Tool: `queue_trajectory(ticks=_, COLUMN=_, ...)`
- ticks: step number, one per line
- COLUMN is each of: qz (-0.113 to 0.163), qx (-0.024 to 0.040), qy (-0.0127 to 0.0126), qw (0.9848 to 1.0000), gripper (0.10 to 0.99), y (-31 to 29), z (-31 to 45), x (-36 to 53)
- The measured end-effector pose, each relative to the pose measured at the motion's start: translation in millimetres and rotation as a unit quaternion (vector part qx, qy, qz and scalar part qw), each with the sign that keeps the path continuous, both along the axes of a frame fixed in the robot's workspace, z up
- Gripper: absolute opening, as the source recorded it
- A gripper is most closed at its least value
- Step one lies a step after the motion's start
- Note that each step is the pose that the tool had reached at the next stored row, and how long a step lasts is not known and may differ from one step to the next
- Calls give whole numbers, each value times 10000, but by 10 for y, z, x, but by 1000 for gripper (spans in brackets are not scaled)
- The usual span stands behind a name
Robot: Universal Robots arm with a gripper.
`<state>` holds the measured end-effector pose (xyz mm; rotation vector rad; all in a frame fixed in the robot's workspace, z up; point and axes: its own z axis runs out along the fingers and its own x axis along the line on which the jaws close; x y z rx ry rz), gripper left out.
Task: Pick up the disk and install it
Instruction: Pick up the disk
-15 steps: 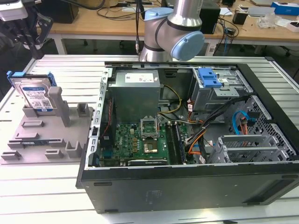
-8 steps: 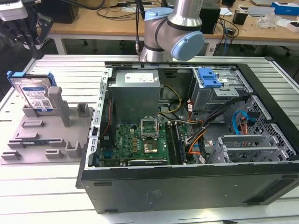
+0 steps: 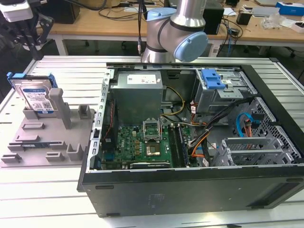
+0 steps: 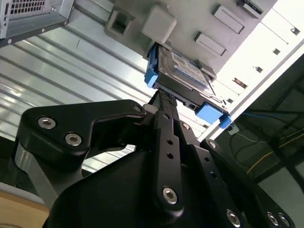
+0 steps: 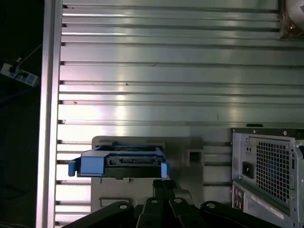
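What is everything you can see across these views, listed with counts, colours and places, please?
disk: one, silver in a blue bracket, standing tilted in the fixture at the exterior view's left
fixture: one, grey, on the table beside the case
computer case: one, black, open, lying on the table
power supply box: one, grey, inside the case
motherboard: one, green, inside the case
latch: one, blue, on the drive cage inside the case
table: one, silver, slotted, under the fixture and the case
background desk: at least one, light wood, behind the table
arm: one, silver and light blue, behind the case
gripper: one, black, close to the disk's edge
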<state>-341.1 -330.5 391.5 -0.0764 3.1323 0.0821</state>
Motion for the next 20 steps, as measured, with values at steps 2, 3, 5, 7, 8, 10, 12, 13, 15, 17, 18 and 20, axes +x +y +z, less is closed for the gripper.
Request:
queue_trajectory(ticks=2, qz=238, qx=0, qy=10, qw=9997, gripper=106, y=0, z=-3, x=0)
queue_trajectory(ticks=3, qz=336, qx=0, qy=17, qw=9994, gripper=106, y=0, z=-4, x=0)
queue_trajectory(ticks=5, qz=655, qx=1, qy=59, qw=9978, gripper=106, y=0, z=-11, x=0)
queue_trajectory(ticks=7, qz=781, qx=1, qy=78, qw=9969, gripper=106, y=1, z=-14, x=0)
queue_trajectory(ticks=8, qz=836, qx=2, qy=89, qw=9965, gripper=106, y=1, z=-15, x=0)
queue_trajectory(ticks=10, qz=959, qx=3, qy=115, qw=9953, gripper=114, y=3, z=-19, x=0)
queue_trajectory(ticks=12, qz=1074, qx=4, qy=143, qw=9941, gripper=235, y=6, z=-24, x=0)
queue_trajectory(ticks=13, qz=1121, qx=5, qy=157, qw=9936, gripper=294, y=6, z=-25, x=0)
queue_trajectory(ticks=15, qz=1264, qx=7, qy=199, qw=9918, gripper=357, y=8, z=-31, x=0)
queue_trajectory(ticks=17, qz=1422, qx=10, qy=246, qw=9895, gripper=482, y=13, z=-34, x=1)
queue_trajectory(ticks=18, qz=1449, qx=8, qy=249, qw=9891, gripper=482, y=21, z=-34, x=0)
queue_trajectory(ticks=20, qz=1569, qx=-4, qy=250, qw=9873, gripper=482, y=42, z=-34, x=-2)
